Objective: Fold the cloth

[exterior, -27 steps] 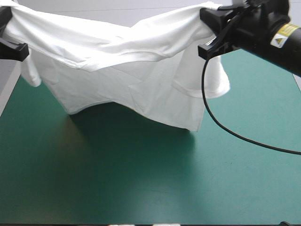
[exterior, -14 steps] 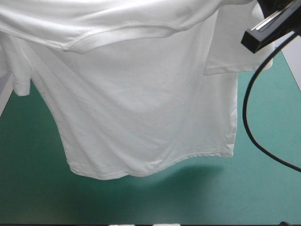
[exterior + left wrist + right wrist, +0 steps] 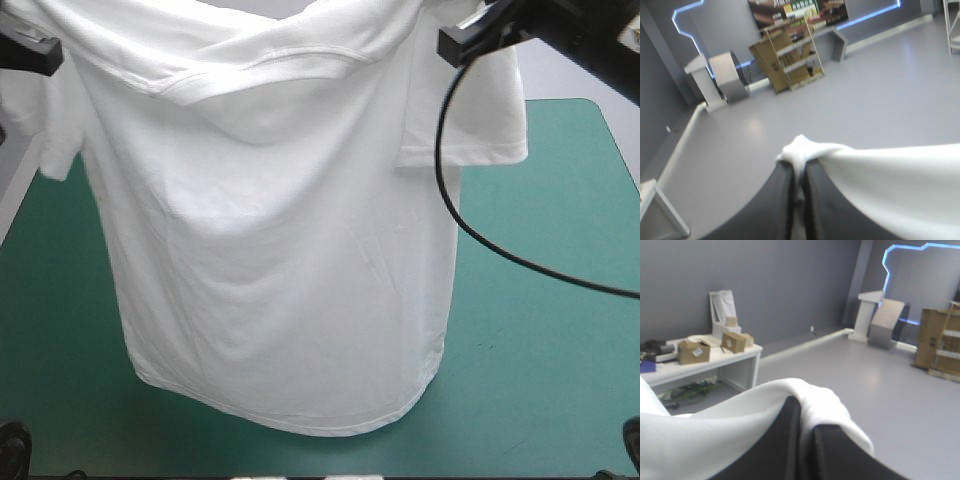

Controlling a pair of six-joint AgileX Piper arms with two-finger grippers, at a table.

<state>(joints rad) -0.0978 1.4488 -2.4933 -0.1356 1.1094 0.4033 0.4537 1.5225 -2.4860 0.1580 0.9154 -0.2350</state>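
**White T-shirt hangs spread between two raised arms**

White cloth fills most of the high view: the T-shirt (image 3: 280, 250) hangs full length above the teal-green bench (image 3: 540, 330), held up by its shoulders and stretched wide between the two arms. Its collar (image 3: 250, 75) sags in a shallow curve near the top. One short sleeve (image 3: 480, 120) droops on the right side and the other sleeve (image 3: 55, 130) hangs on the left. The bottom hem (image 3: 300, 425) curves low toward the bench's near edge; whether it touches the cover cannot be told.

The left pincer (image 3: 799, 170) has its black fingers pressed all but together, pinching a bunched knot of the shirt that pokes out past the tips. The right pincer (image 3: 805, 417) is likewise nearly closed on the fabric, which folds over its tips and drapes away to one side.
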